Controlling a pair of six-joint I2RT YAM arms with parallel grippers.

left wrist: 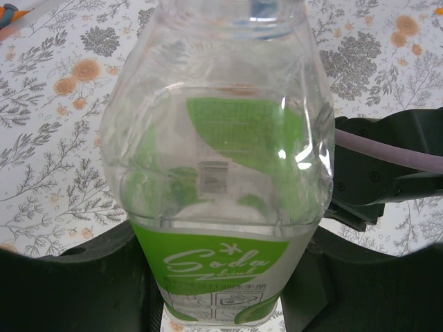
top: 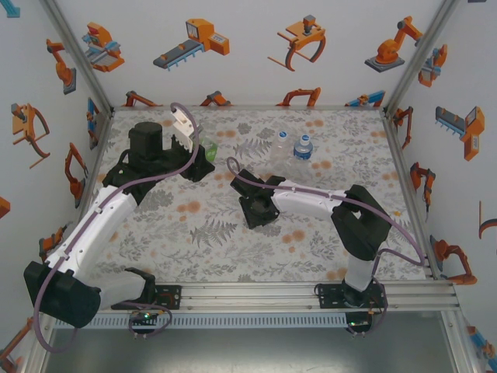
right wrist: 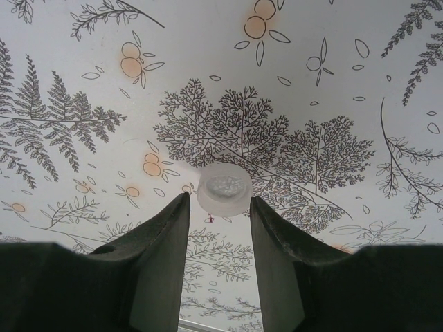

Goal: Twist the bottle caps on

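From the top external camera, the left gripper (top: 203,152) is clenched on the green-tinted bottle (top: 209,145), which sticks out just past its fingertips. The plain clear bottle (top: 281,143) and the blue-label bottle (top: 303,146) stand side by side, well apart from that gripper and beyond the right gripper (top: 256,211), which points down at the floral table (top: 202,233).

In the left wrist view, the green-tinted bottle sits clamped between the dark fingers (left wrist: 76,283), its green label nearest the palm. Part of the right arm (left wrist: 387,173) lies behind it to the right.

In the right wrist view, the narrowly parted jaws hold nothing; a white bottle cap (right wrist: 224,188) lies just beyond the tips of the fingers (right wrist: 163,249), on the leaf print.
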